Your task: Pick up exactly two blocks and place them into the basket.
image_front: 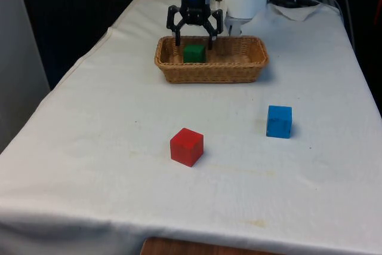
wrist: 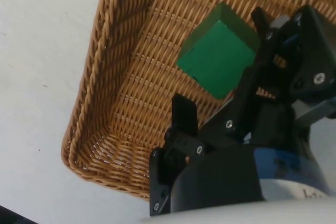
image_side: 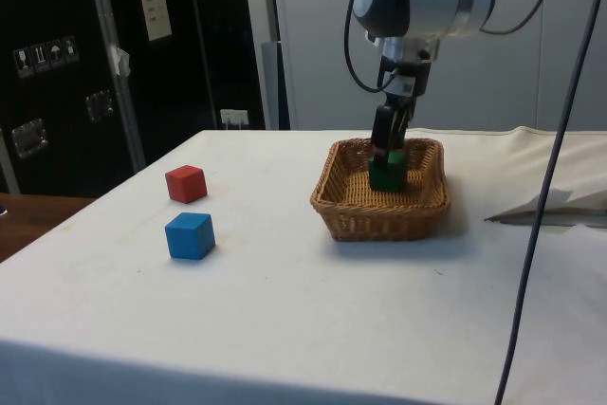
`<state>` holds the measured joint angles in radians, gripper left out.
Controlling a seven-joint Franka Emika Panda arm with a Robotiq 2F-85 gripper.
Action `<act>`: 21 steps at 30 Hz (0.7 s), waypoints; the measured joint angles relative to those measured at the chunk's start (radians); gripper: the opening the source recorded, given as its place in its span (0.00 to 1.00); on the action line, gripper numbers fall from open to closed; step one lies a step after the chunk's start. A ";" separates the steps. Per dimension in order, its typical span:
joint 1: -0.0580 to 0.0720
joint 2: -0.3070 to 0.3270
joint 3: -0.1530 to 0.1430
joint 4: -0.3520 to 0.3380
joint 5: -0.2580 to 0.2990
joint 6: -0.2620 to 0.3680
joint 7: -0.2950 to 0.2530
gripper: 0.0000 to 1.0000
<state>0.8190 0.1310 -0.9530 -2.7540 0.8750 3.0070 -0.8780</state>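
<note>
One green wooden cube (image_front: 194, 53) lies in the rectangular wicker basket (image_front: 211, 73) beneath the spread-jawed black gripper (image_front: 194, 35); one red cube (image_front: 187, 146) and one blue cube (image_front: 279, 121) sit nearer on the cloth.

Bright even indoor light, soft shadows, no glare

The white arm points straight down, its pincer (image_front: 194, 41) spread wide, gripping nothing.

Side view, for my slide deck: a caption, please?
Open gripper above green block in wicker basket; red block and blue block wait.
</note>
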 measured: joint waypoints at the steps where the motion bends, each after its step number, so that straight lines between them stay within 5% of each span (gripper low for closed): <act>1: -0.001 0.000 0.001 0.000 0.000 0.000 0.000 1.00; 21: -0.007 -0.016 0.002 0.026 0.000 0.003 -0.012 1.00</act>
<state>0.8120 0.1150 -0.9510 -2.7280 0.8750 3.0100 -0.8900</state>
